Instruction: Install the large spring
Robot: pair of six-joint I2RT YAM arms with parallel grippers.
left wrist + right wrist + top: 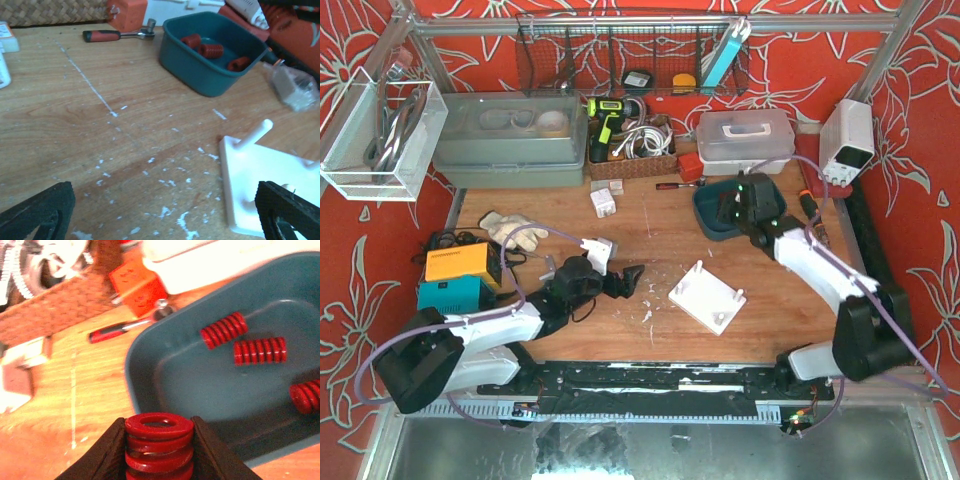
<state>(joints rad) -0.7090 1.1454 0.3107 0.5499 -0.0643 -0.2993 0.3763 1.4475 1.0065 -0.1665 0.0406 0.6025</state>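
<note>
R gripper (158,425) closed on the large red coil spring (159,446): both dark fingers press its sides, and the open end ring faces toward the wrist camera, so the spring's long axis runs roughly along the fingers. Top view puts the R claw over the teal plastic bin (712,222) at the far-right part of the table. Three shorter red springs (260,351) lie on their sides in the bin. The target, by my reading, is the white square plate w/ upright pegs (708,297), mid-table, slightly right of centre, toward the near edge. From the R claw it lies nearer the near edge and a bit left, apart from the bin. L gripper (623,281) is spread wide w/ nothing in it and sits just left of the plate, pointing at it. It is prob. the closer claw, but the spring is in R. Next move depends on bringing the spring axis in line w/ a peg (255,134) and directly above it. Can't tell which peg fits the large spring.
</note>
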